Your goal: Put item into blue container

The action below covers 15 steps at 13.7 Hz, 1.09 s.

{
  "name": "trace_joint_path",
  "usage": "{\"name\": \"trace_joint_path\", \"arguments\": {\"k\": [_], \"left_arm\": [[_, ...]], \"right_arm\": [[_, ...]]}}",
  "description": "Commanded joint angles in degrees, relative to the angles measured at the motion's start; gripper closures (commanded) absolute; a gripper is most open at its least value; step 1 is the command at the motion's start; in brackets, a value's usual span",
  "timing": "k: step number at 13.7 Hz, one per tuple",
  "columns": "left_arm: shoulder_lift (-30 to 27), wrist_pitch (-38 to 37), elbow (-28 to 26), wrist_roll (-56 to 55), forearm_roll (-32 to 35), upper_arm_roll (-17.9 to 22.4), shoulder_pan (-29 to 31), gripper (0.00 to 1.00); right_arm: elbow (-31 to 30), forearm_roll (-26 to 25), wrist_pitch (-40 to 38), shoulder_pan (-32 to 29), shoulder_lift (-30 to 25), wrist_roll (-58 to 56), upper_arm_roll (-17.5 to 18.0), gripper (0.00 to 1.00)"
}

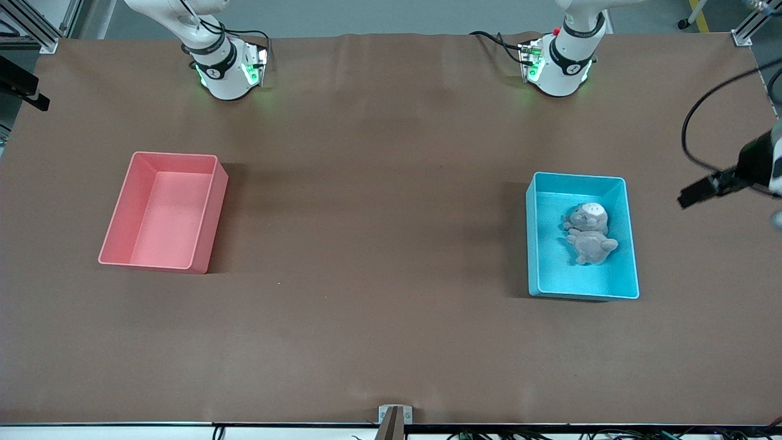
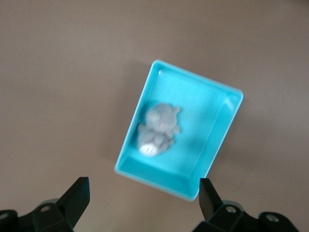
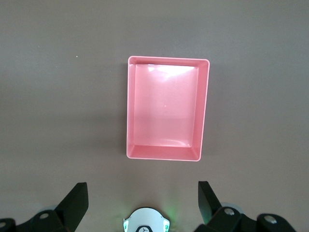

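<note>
One grey plush inside blue container; left fingers spread, empty.

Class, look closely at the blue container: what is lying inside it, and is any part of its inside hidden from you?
Inside the blue container lies one grey plush toy on the floor. The rest of the floor is bare. Only the patch under the toy is covered.

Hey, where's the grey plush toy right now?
The grey plush toy lies inside the blue container, toward the left arm's end of the table. Nothing is holding it, and the pink bin sits at the right arm's end.
</note>
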Motion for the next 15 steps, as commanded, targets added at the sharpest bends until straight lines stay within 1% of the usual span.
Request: {"name": "trace_joint_path", "arguments": {"k": [1, 2, 3, 4, 5, 6, 8, 9, 10, 12, 15], "left_arm": [[-4.8, -1.5, -4.6, 4.4, 0.3, 0.0, 1.5, 0.0], [-6.5, -1.4, -6.9, 4.5, 0.3, 0.1, 0.5, 0.0], [-7.7, -1.4, -8.3, 4.6, 0.2, 1.1, -0.3, 0.0], [-8.7, -1.3, -9.8, 5.4, -0.4, 3.9, -2.9, 0.0], [-9.4, -1.1, -10.5, 5.8, -2.6, 6.9, -4.4, 0.0], [-9.4, -1.0, -11.0, 6.8, -4.6, 8.5, -4.4, 0.0], [-10.2, -0.9, -11.8, 7.3, -4.6, 8.6, -4.4, 0.0], [-11.2, 0.0, -13.4, 7.3, -4.8, 8.5, -4.2, 0.0], [-11.8, 0.7, -14.0, 7.4, -4.7, 8.3, -4.2, 0.0], [-11.8, 0.6, -13.6, 7.4, -4.0, 7.9, -4.6, 0.0], [-11.6, 0.4, -13.5, 7.2, -2.3, 7.0, -6.7, 0.0]], "right_arm": [[-0.8, 1.5, 0.3, -0.8, -1.1, 1.0, 0.3, 0.0], [-0.8, 1.5, 0.2, -0.8, -1.1, 2.1, 0.3, 0.0], [-0.8, 1.6, 0.3, -0.7, -1.1, 3.1, 0.4, 0.0], [-0.8, 1.8, 0.4, -0.7, -1.1, 3.1, 0.3, 0.0], [-0.9, 1.8, 0.4, -0.7, -1.1, 2.8, 0.3, 0.0], [-0.9, 1.8, 0.8, -0.7, -1.1, 2.7, 0.3, 0.0], [-1.0, 1.7, 1.8, -0.5, -1.1, 2.6, 0.4, 0.0], [-1.0, 1.7, 1.6, -0.6, -1.2, 2.6, 0.3, 0.0], [-1.1, 1.7, 1.7, -0.6, -1.2, 2.6, 0.3, 0.0], [-1.1, 1.5, 1.6, -0.6, -1.2, 2.5, 0.3, 0.0], [-1.1, 1.2, 1.7, -0.8, -1.0, 2.5, 0.1, 0.0]]}}
